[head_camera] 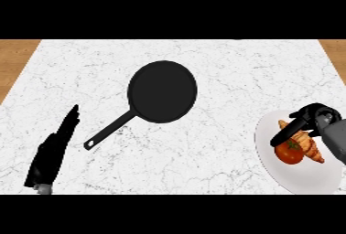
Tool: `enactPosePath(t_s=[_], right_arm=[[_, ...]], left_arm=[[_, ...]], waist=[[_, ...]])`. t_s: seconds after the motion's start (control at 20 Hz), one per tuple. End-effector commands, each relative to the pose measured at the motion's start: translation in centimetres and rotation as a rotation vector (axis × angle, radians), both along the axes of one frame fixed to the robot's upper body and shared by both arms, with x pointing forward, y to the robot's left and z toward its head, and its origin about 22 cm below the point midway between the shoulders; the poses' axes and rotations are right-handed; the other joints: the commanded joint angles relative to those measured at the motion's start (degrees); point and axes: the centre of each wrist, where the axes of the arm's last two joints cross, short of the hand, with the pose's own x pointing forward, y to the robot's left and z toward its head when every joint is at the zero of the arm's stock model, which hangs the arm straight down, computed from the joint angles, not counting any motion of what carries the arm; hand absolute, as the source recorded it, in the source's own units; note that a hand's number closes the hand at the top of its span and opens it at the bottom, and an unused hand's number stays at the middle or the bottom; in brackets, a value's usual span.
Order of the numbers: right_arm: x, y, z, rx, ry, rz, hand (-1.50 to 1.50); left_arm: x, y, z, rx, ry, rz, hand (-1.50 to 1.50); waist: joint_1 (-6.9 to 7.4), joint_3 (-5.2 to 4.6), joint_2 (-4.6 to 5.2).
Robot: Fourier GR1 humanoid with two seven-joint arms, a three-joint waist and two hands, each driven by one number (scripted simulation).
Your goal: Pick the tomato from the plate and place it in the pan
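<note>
A red tomato (289, 154) with a green stem lies on a white plate (290, 176) at the lower right of the counter, next to a croissant (312, 148). My right hand (307, 119) hangs over the plate's upper part, its thumb and fingers spread and curving down above the tomato and croissant, holding nothing. An empty black pan (162, 91) sits in the counter's middle, with its handle (108, 132) running toward the lower left. At the lower left my left hand (54, 153) rests open, fingers straight and pointing up.
The white marble counter (223, 68) spans the view. Strips of wooden floor (17, 55) show at the far left and far right beyond its edges.
</note>
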Motion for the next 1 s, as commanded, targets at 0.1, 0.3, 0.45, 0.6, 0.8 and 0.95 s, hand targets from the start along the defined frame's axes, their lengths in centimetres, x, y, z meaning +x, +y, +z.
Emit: enactPosePath(t_s=[0.1, 0.3, 0.45, 0.6, 0.8, 0.95], right_arm=[[0.1, 0.7, -1.9, -0.063, 0.183, -0.055, -1.50], [0.1, 0.7, -2.0, -0.062, 0.171, -0.047, -1.50], [0.9, 1.1, -1.8, -0.065, 0.168, -0.051, -1.50], [-0.8, 2.4, -1.9, -0.054, 0.156, -0.046, -1.50], [-1.8, 3.2, -5.2, -0.043, 0.060, -0.067, 1.50], [-1.1, 2.1, -4.9, -0.015, 0.083, -0.109, 1.50]], left_arm=[[-1.4, -0.3, -1.2, 0.016, -0.003, -0.004, 0.00], [0.7, -0.1, -0.7, 0.020, 0.010, 0.019, 0.00], [0.7, -0.8, 0.1, 0.015, -0.007, 0.001, 0.00], [-1.1, 0.6, -0.4, 0.012, -0.005, 0.010, 0.00], [0.3, -1.2, -0.9, 0.008, 0.006, 0.006, 0.00], [0.4, -0.2, -0.5, 0.007, -0.006, 0.011, 0.00]], waist=[[0.19, 0.19, 0.10], [-0.34, 0.17, 0.17], [0.11, 0.20, 0.22], [-0.64, 0.13, -0.18], [-0.72, 0.18, 0.01], [-0.56, 0.17, 0.10]])
